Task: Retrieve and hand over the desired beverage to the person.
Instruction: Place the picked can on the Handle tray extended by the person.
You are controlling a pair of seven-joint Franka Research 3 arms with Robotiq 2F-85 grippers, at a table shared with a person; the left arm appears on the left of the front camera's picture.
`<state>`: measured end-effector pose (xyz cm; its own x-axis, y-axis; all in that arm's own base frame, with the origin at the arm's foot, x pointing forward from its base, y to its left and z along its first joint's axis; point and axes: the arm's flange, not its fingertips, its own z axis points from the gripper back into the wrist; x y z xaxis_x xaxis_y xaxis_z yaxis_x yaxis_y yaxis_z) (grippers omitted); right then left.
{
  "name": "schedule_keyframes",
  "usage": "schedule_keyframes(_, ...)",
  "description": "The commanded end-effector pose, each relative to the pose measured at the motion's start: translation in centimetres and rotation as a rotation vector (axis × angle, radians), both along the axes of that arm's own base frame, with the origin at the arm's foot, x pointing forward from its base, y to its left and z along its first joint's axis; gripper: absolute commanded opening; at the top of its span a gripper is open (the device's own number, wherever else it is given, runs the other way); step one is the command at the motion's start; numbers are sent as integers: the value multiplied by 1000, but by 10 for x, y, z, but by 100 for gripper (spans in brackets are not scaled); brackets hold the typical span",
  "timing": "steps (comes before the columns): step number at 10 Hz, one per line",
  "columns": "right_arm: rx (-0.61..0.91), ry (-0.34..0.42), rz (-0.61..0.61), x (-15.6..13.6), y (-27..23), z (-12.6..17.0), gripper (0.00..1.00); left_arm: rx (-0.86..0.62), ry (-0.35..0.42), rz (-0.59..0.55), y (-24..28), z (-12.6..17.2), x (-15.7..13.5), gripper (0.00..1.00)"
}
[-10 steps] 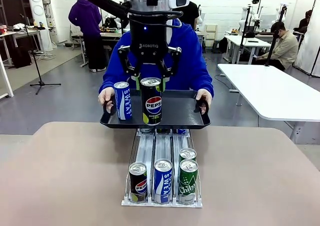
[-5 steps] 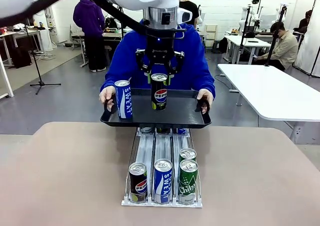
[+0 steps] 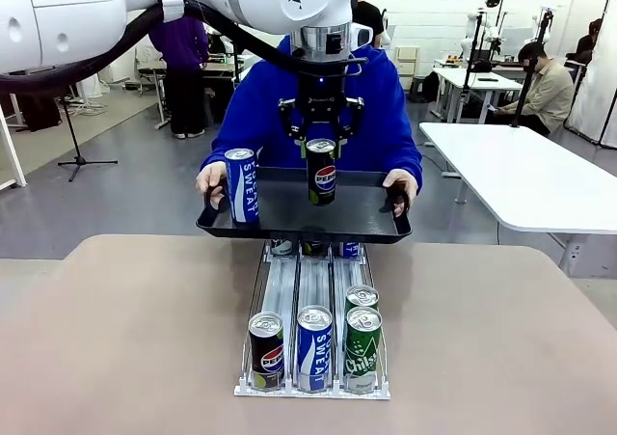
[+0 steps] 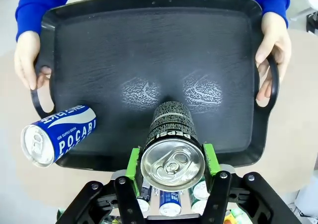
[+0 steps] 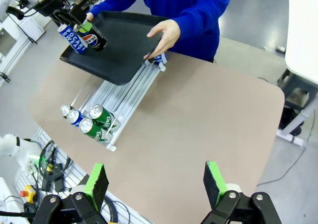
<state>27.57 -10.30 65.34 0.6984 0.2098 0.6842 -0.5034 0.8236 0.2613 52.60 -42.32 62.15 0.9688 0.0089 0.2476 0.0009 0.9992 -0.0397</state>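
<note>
My left gripper is shut on a black Pepsi can, gripping it near the top and holding it upright over the middle of a black tray. In the left wrist view the green pads press both sides of the Pepsi can; whether its base touches the tray I cannot tell. The person, in a bright blue hoodie, holds the tray by both handles at the table's far edge. A blue Pocari Sweat can stands on the tray's left. My right gripper hangs open high above the table.
A three-lane can rack lies on the beige table, running out from under the tray toward me. At its near end stand a Pepsi can, a Pocari Sweat can and two green cans. White tables stand at the right.
My left gripper has carried the Pepsi can away from me, farther in over the tray toward the person. The tray has shifted slightly right.
</note>
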Motion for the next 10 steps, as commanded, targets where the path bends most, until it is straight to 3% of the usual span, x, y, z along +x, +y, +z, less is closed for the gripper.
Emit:
schedule_keyframes(1, 13, -4, 15, 1, 0, -1, 100, 9, -6, -20, 2, 0, -3, 58)
schedule_keyframes(5, 13, -4, 15, 1, 0, -1, 100, 7, 6, -4, -1, -4, 0, 58)
schedule_keyframes(10, 13, -4, 15, 1, 0, -1, 100, 56, 49, -20, -19, -4, 27, 58)
